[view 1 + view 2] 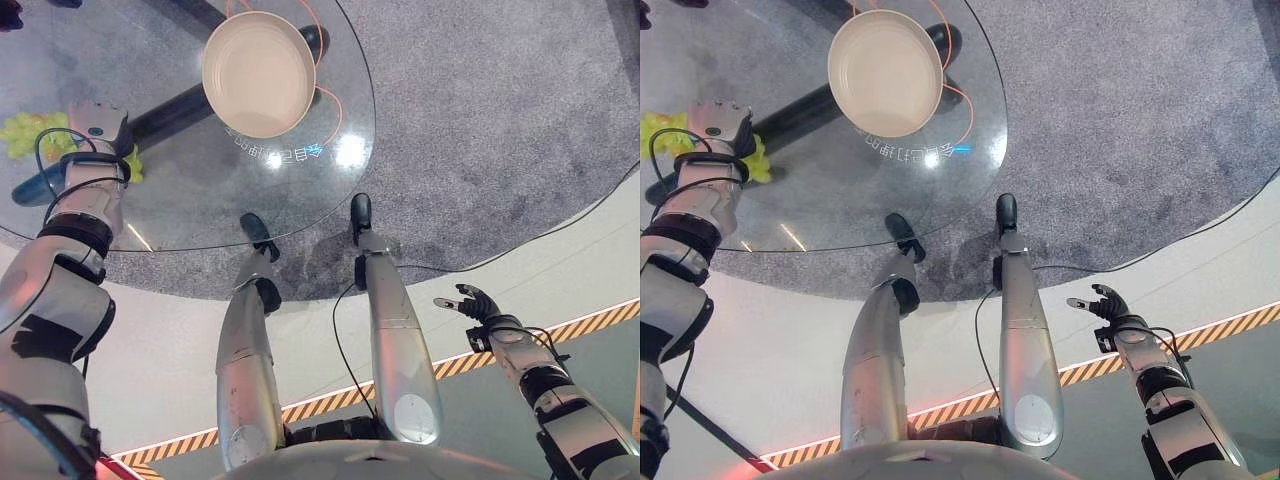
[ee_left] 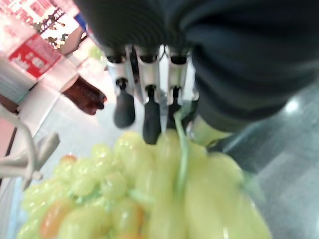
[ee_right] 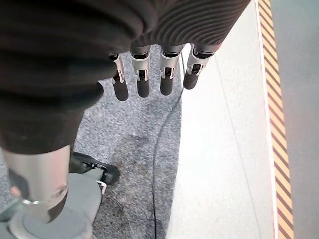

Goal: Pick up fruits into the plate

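A bunch of green grapes (image 1: 20, 133) lies on the round glass table (image 1: 200, 205) at its left side. My left hand (image 1: 97, 125) is over the bunch and covers part of it. In the left wrist view its fingers (image 2: 151, 124) reach out fairly straight, their dark tips hanging above the grapes (image 2: 149, 199). A cream plate (image 1: 258, 72) stands empty at the table's far middle, well to the right of the grapes. My right hand (image 1: 478, 303) hangs low at the right, off the table, with fingers (image 3: 142, 84) relaxed and holding nothing.
The table's dark base (image 1: 170, 110) shows through the glass. The near table edge curves in front of me. Grey carpet (image 1: 480, 120) lies to the right, and a yellow-black striped tape line (image 1: 590, 320) crosses the pale floor.
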